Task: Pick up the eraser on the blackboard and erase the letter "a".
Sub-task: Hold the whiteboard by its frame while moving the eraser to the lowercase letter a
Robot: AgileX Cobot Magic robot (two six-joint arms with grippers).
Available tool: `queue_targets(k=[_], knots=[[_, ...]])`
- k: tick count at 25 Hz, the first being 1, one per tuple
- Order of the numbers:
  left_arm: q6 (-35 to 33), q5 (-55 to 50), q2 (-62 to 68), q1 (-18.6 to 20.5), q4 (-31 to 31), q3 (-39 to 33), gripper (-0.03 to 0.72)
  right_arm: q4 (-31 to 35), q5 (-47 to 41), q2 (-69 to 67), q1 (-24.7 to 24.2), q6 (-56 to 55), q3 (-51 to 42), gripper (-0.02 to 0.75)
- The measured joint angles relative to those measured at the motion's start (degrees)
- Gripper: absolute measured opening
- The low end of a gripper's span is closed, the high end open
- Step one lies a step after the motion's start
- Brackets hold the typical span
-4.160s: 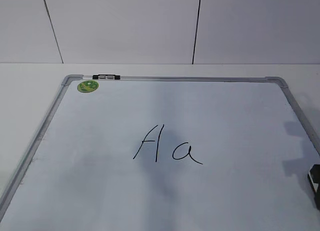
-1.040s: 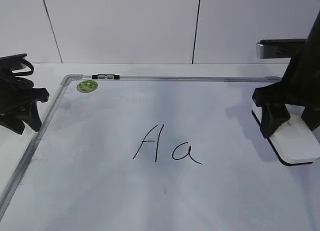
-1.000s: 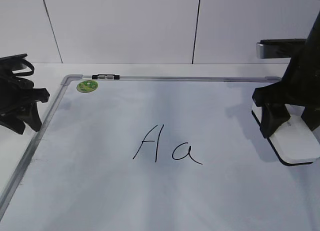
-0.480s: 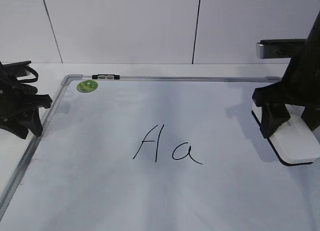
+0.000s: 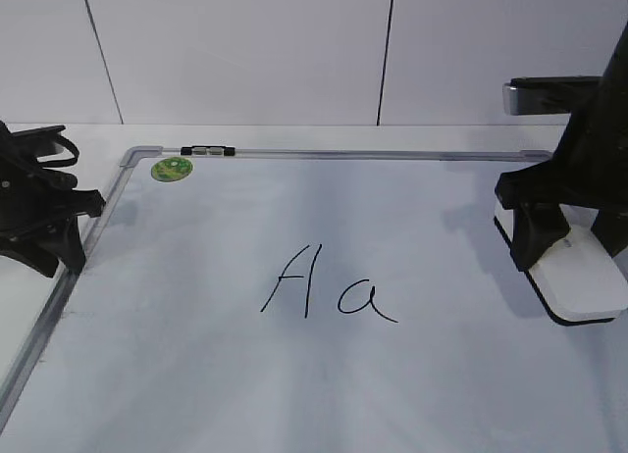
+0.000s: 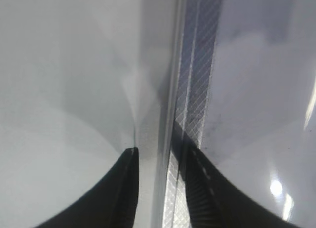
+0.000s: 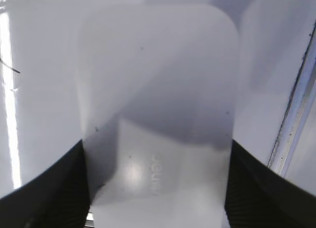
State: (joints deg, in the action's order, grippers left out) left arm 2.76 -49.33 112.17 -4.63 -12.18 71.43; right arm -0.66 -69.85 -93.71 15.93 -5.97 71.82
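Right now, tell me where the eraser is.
The eraser lies at the blackboard's right edge in the exterior view, between the right gripper's fingers, right of the letter "a".

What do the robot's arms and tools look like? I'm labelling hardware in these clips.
Both tools are black. The left tool is a chunky angular body with a looping black cable on top. Seen from the left wrist, its fingers are dark, curved blades, with a fine ribbed texture. The right tool has broad black tapered fingers, and a silver-edged black block is mounted higher on the arm.

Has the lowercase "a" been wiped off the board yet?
No, the letter "a" is intact beside the capital "A", and the eraser sits far right.
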Motion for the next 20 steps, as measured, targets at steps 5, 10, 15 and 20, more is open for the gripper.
queue_targets(k=[5,10,15,20], knots=[[0.0,-0.1,0.1,0.0,0.0,0.0,0.199,0.0,0.0,0.0,0.0,0.0,0.0,0.534],[-0.7,-0.1,0.1,0.0,-0.2,0.0,0.113,0.0,0.0,0.0,0.0,0.0,0.0,0.534],[-1.5,-0.1,0.1,0.0,-0.2,0.1,0.024,0.0,0.0,0.0,0.0,0.0,0.0,0.534],[-2.0,-0.1,0.1,0.0,-0.2,0.2,0.016,0.0,0.0,0.0,0.0,0.0,0.0,0.534]])
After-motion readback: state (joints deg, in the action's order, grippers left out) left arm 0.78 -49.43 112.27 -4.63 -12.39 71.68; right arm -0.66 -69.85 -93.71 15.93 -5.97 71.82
